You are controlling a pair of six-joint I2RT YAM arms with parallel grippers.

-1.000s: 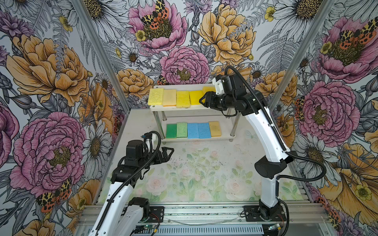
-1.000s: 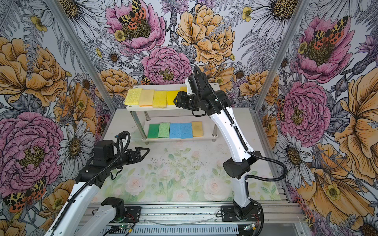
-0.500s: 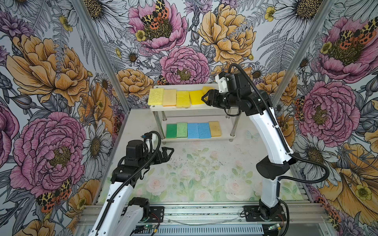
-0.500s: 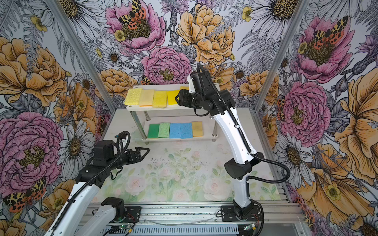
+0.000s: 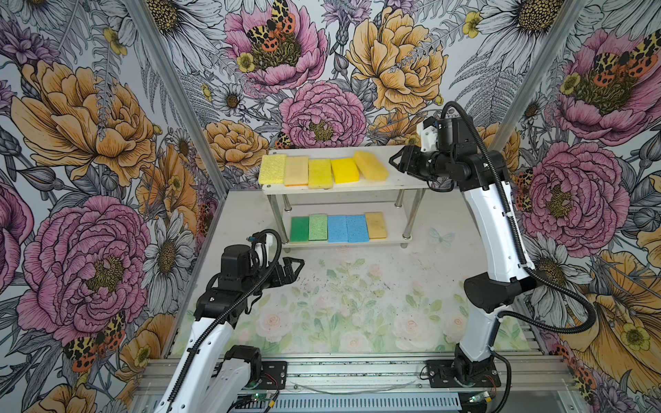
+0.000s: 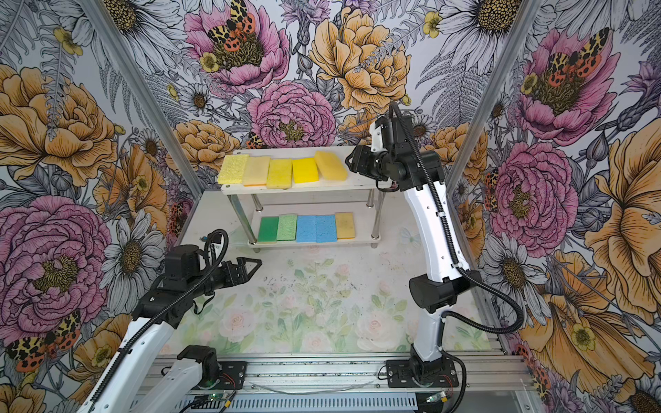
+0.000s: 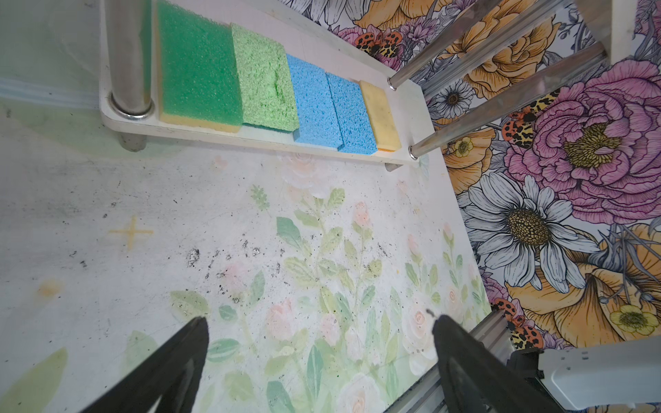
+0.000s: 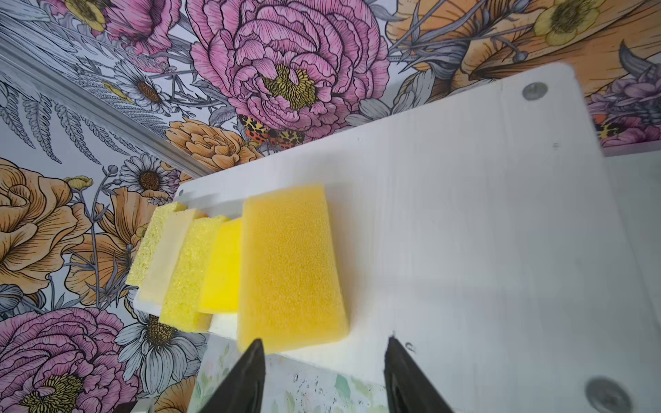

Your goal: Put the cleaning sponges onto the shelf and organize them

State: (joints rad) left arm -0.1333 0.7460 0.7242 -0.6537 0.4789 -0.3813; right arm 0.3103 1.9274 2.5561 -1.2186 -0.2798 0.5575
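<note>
All ten flat porous cleaning sponges sit on your white two-tier shelf: yellows and tans above, greens, blues and one tan below. Only the end golden-yellow sponge lies askew; squaring it seems all that's left. Your right gripper, beside it, stands apart and empty; your left gripper gapes over the table.

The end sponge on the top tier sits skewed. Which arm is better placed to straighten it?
Right. The right gripper, open, hovers beside that sponge at top-tier height; the left gripper is low over the table.
</note>
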